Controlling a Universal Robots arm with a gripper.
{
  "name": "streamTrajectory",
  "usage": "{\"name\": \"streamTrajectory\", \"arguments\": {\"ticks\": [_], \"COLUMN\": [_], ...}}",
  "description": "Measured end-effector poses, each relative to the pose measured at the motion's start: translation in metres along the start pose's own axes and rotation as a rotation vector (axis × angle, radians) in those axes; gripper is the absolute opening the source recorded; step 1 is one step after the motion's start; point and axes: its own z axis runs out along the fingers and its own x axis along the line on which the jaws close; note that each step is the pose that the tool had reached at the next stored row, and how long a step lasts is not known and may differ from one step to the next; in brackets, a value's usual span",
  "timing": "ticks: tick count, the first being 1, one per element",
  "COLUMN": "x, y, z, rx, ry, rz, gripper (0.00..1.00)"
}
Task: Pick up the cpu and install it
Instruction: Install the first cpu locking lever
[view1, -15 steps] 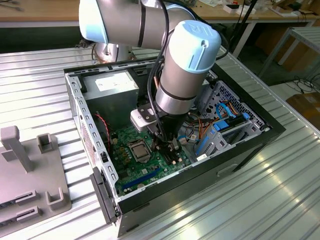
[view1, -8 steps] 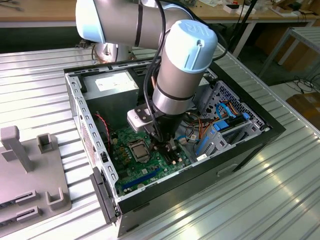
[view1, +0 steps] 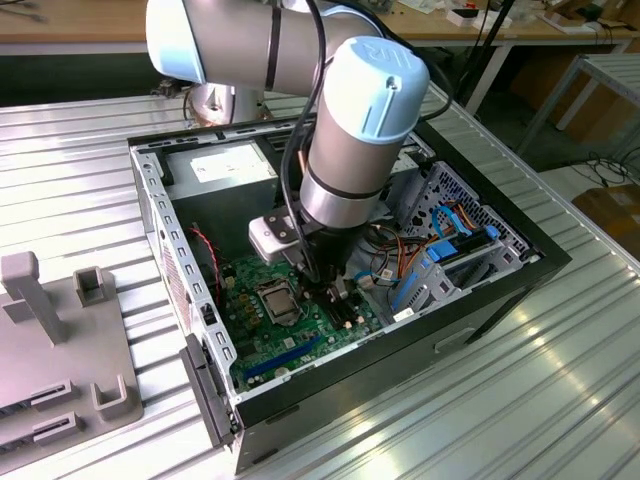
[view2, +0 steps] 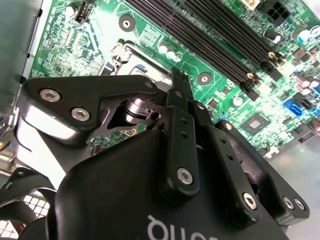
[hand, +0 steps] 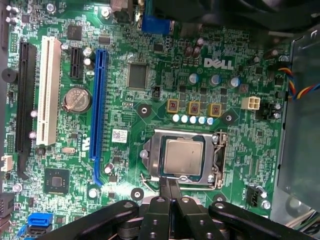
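I have the end effector (hand: 169, 192) down inside the open computer case (view1: 500, 290), its two fingers pressed together with nothing between them, tips at the edge of the CPU socket (hand: 182, 157) on the green motherboard (hand: 150, 100). In the first wrist view the cpu (hand: 184, 156) already lies flat in the socket, inside the metal frame. I judge the placing done and the seating or latching in hand. Any push here calls for a light, straight touch; a sideways nudge could shift the chip. The case stands on the ribbed bench (view1: 560, 400).
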Motion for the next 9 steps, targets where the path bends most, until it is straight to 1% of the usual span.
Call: {"name": "streamTrajectory", "arguments": {"ticks": [2, 4, 7, 9], "x": [-0.0007, -0.0015, -0.0032, -0.0044], "y": [0.0027, 0.0042, 0.0085, 0.0109], "z": [-0.0001, -0.0002, -0.0004, -0.0006], "rx": [0.0001, 0.0, 0.0001, 0.0], "ry": [0.0, 0.0001, -0.0002, -0.0003], "rz": [0.0, 0.004, 0.022, 0.028], "gripper": [0.11, 0.11, 0.11, 0.11]}}
